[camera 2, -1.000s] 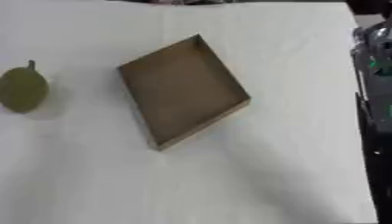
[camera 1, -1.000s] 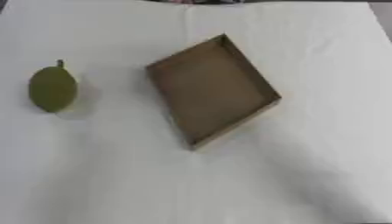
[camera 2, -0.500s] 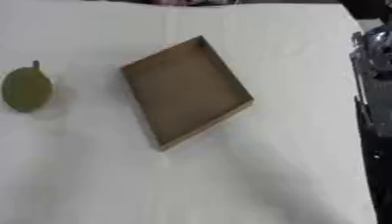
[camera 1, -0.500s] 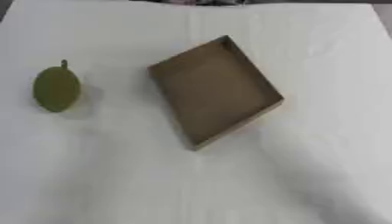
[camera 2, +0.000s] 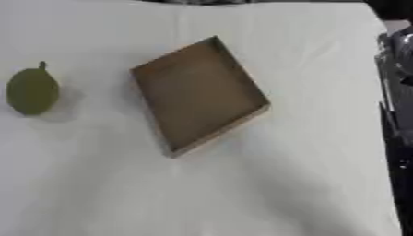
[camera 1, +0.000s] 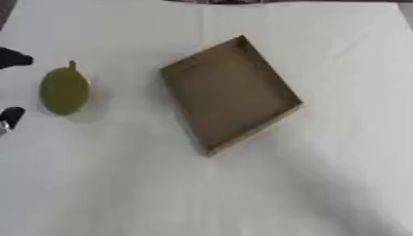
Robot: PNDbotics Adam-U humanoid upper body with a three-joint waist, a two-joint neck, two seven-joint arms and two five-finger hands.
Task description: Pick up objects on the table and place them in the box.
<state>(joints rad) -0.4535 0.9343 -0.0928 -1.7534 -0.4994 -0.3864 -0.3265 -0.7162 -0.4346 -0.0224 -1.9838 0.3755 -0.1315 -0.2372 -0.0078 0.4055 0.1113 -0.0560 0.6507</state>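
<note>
While one green fruit (camera 1: 64,90) lies left, one brown box (camera 1: 230,93) sits mid-desk (camera 1: 322,184). Left robot hand (camera 1: 11,59) fingertips stand apart beside the fruit.

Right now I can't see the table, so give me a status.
Left hand at left edge by the pear, fingers unclear. Right hand raised at right edge. Box empty. Nothing between them.

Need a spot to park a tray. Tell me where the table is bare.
The white table is bare in front of the brown box, and to its right up to the table edge. Far strip is bare too. Left is tighter: green fruit, with the left hand beside it.
</note>
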